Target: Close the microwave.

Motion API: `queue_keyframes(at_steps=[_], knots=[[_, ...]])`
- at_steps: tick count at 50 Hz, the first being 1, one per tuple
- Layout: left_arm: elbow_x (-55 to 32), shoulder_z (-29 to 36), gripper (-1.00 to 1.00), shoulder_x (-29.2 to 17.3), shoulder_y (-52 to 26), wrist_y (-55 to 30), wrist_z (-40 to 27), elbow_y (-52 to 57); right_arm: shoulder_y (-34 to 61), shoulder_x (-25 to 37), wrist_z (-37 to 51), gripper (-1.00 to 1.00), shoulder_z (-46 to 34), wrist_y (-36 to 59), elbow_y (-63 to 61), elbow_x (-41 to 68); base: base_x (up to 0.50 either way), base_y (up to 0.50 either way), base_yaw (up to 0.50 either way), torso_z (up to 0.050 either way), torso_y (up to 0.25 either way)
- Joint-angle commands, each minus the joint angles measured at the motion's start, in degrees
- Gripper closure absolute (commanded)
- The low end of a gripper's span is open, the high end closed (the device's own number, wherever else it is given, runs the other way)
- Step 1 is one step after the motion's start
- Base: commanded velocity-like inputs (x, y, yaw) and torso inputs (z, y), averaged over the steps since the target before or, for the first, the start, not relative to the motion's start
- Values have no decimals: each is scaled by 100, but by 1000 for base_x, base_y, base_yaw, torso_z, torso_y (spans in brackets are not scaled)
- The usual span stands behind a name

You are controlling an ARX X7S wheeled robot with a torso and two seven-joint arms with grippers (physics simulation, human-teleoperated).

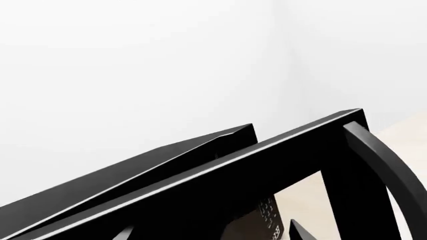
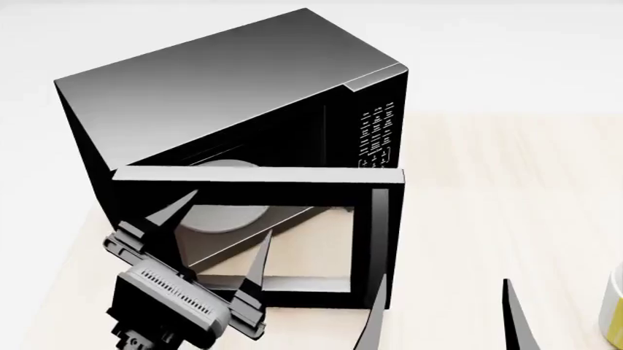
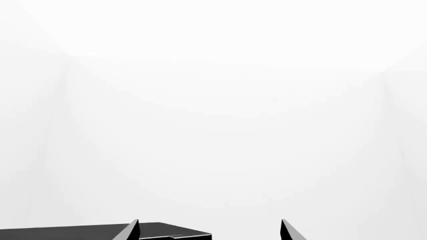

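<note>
The microwave (image 2: 224,80) is a large black box with a grey top, standing on the table at the left. Its glass-windowed door (image 2: 375,219) stands partly open, swung out towards me. The white turntable plate (image 2: 219,217) shows through the glass. The keypad (image 2: 378,135) is on the right of the front. My left gripper (image 2: 229,219) is open and right against the outer face of the door, its fingers spread across the window. In the left wrist view the door (image 1: 287,160), its curved handle (image 1: 393,165) and the left gripper (image 1: 210,232) show. My right gripper (image 2: 443,292) is open and empty, to the right of the door.
The light wooden table (image 2: 486,182) stretches to the right of the microwave. A yellow mug (image 2: 613,306) stands at the right edge. The right wrist view shows the right gripper (image 3: 210,227), white walls and a corner of the microwave top (image 3: 100,231).
</note>
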Motion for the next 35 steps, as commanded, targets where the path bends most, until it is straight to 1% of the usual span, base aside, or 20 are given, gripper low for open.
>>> queue_keyframes(at_steps=[1,12,24,27,35], knots=[[-121,-169,-100,22,-242,141,-244,-285,14,19,23,-100,-9,-8,16,6,0,0,0,0,0],[-103,-126,-100,40,-339,201,-336,-442,17,34,46,-100,-22,-21,24,2,0,0,0,0,1],[-55,-113,-100,136,-616,446,-515,-1003,17,57,64,-100,-32,3,6,32,0,0,0,0,1],[-44,-94,-100,128,-618,388,-553,-947,19,64,68,-100,-33,11,8,44,0,0,0,0,0],[-30,-85,-100,170,-752,481,-684,-1204,21,74,79,-100,-45,16,11,63,0,0,0,0,1]])
